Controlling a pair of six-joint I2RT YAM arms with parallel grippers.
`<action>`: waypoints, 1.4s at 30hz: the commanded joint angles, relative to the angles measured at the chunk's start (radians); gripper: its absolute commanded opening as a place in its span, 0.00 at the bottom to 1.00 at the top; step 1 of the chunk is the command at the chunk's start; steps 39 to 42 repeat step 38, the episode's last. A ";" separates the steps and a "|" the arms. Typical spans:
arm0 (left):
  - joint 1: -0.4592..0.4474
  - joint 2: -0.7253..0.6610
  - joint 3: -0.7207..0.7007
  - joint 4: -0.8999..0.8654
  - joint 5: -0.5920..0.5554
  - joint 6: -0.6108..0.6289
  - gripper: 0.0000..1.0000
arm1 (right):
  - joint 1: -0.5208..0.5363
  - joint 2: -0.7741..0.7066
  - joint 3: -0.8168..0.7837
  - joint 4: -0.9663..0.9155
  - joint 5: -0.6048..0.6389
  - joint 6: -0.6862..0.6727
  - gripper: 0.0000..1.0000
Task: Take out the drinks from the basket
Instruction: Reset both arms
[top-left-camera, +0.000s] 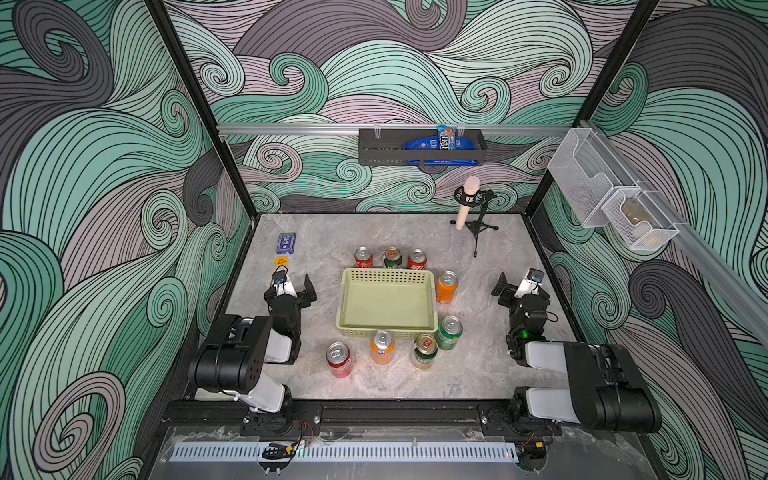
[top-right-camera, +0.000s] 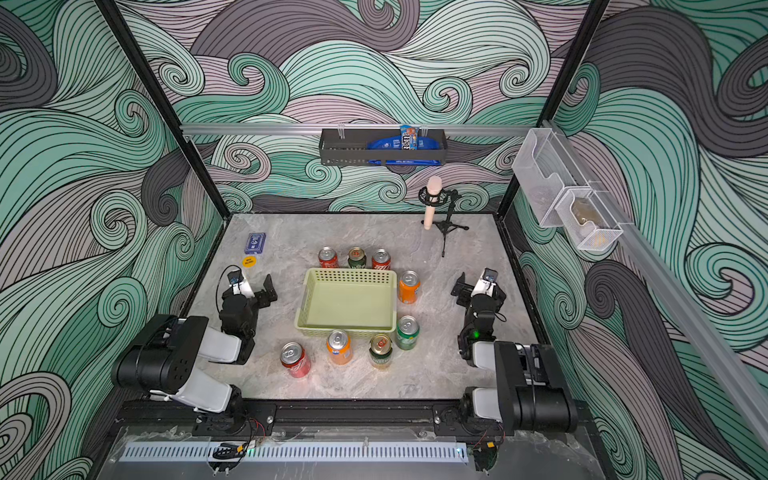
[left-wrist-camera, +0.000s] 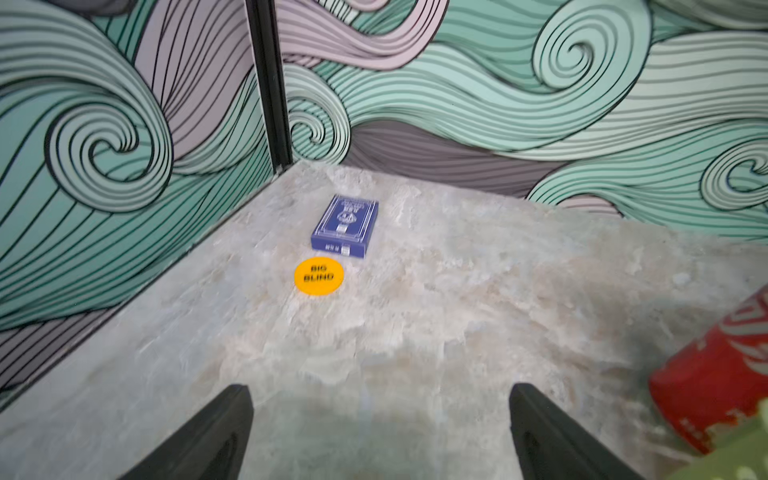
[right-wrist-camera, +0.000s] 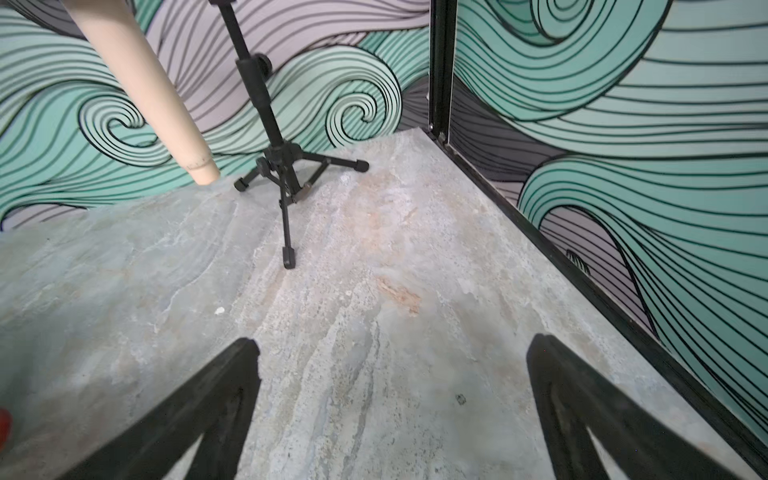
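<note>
- Flat round yellow plastic disc (left-wrist-camera: 318, 276): "BIG BLIND", black capitals
- Dark blue rectangular card box (left-wrist-camera: 345, 226): white print, too blurred to read
- Red aluminium can (left-wrist-camera: 715, 374): white script, cropped, unreadable
- Upright blue snack packet (top-left-camera: 448, 139): "m&m", partly legible

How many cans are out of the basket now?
8. Behind the basket: red can, dark green can, second red can. At its right side: orange can. In front: bright green can, green-gold can, second orange can, third red can. None inside; none seems hidden.
</note>
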 joint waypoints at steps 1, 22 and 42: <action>0.005 0.037 -0.018 0.177 0.048 0.052 0.99 | -0.001 0.010 0.013 0.099 -0.042 -0.027 1.00; 0.004 0.026 -0.010 0.145 0.058 0.053 0.99 | 0.031 0.195 -0.010 0.344 -0.055 -0.097 1.00; 0.005 0.028 -0.008 0.142 0.059 0.052 0.99 | 0.031 0.193 -0.010 0.339 -0.055 -0.095 1.00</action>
